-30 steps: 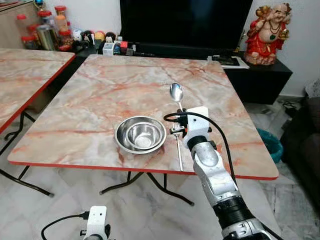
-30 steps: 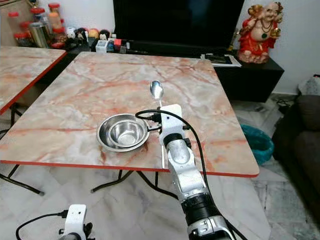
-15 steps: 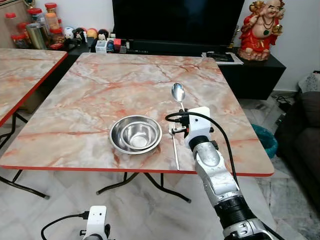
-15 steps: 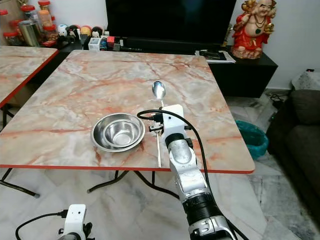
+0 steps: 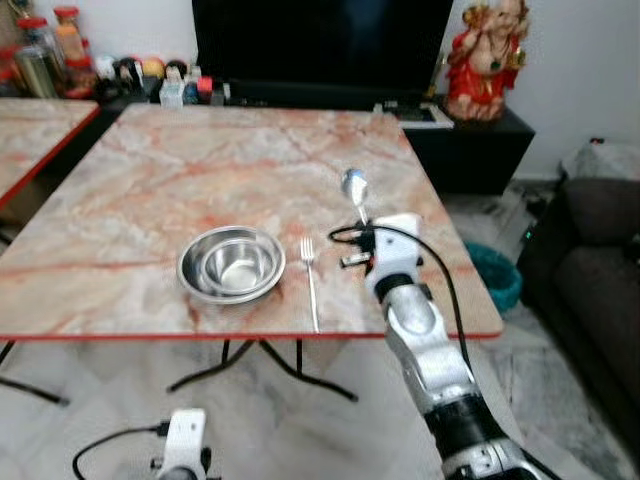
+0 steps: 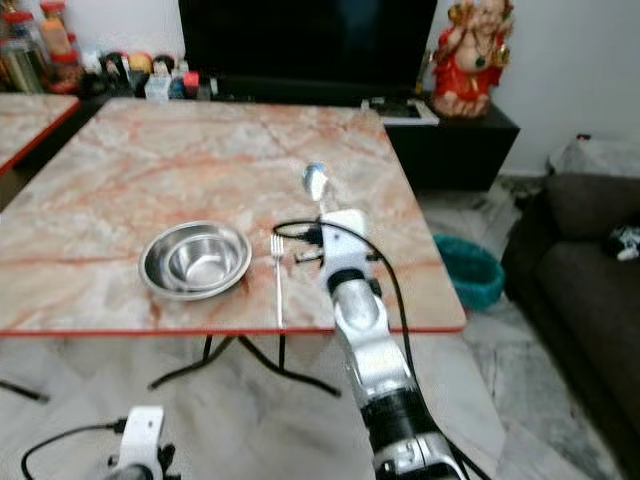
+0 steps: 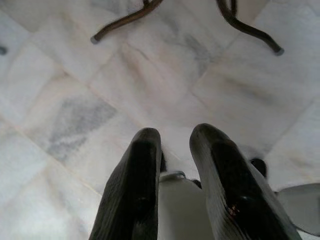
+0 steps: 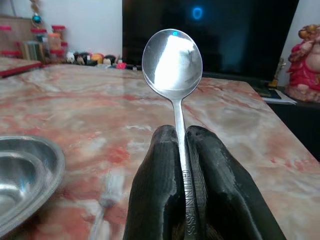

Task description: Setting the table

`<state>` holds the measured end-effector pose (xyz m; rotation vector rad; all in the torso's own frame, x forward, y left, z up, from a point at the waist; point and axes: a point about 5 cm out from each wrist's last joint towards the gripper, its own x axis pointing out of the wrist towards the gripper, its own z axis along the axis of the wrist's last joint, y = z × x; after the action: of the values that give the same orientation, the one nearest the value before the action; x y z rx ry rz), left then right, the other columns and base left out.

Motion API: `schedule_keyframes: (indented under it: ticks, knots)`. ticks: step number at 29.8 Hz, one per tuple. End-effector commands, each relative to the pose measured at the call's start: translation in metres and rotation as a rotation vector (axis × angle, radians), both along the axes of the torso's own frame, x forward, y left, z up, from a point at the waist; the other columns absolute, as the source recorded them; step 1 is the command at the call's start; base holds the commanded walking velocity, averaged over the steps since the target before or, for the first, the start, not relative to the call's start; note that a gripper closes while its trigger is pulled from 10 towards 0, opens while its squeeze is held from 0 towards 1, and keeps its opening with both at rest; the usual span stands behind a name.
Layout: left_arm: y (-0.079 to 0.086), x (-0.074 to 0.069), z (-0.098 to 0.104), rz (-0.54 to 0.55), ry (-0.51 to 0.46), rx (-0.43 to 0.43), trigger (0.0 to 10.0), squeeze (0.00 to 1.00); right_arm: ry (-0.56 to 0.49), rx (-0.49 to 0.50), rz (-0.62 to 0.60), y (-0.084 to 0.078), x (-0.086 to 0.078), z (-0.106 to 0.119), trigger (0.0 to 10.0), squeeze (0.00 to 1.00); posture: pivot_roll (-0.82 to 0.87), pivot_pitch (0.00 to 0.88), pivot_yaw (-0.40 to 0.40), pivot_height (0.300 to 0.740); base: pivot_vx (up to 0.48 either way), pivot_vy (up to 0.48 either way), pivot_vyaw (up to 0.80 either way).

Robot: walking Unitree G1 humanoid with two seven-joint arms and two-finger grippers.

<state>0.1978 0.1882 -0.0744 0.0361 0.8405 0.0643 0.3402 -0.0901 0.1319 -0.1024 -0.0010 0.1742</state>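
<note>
Currently right gripper (image 8: 182,165) pinching spoon (image 8: 173,62) by handle, fingers pressed on thin shaft, bowl end sticking up past fingertips, mid-frame in head views, above table (image 5: 150,190) right part. Spoon likely light, rigid, polished steel, so slippery; grip mid-handle looks sensible. Fork (image 5: 311,285) lies right of steel bowl (image 5: 231,264), lower centre. Left gripper (image 7: 175,170) hangs over floor, fingers slightly parted, holding nothing.

Shiny metal spoon (image 8: 172,65), fork (image 5: 311,283) & bowl (image 5: 231,264); glossy marble-look table (image 5: 150,180); matt blk pincer fingers (image 8: 157,195).
</note>
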Motion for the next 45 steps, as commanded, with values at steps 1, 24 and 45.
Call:
schedule_keyframes:
  ticks: [1,24,45]
  knots:
    - [0.001,-0.004,-0.002,-0.001,0.021,0.009,10.0,0.0,-0.009,0.019,-0.011,-0.001,0.002,0.005,10.0,0.0,0.04,0.0,-0.061,0.74,0.0,0.0,0.0]
    - [0.0,-0.006,-0.004,0.003,0.029,-0.006,10.0,0.0,0.159,0.013,-0.09,-0.008,0.004,-0.026,10.0,0.0,0.04,0.0,-0.061,0.74,0.0,0.0,0.0]
    - [0.004,-0.008,-0.004,0.002,0.038,0.007,10.0,0.0,0.307,0.086,-0.149,-0.007,0.008,-0.054,10.0,0.0,0.05,0.0,-0.054,0.74,0.0,0.0,0.0]
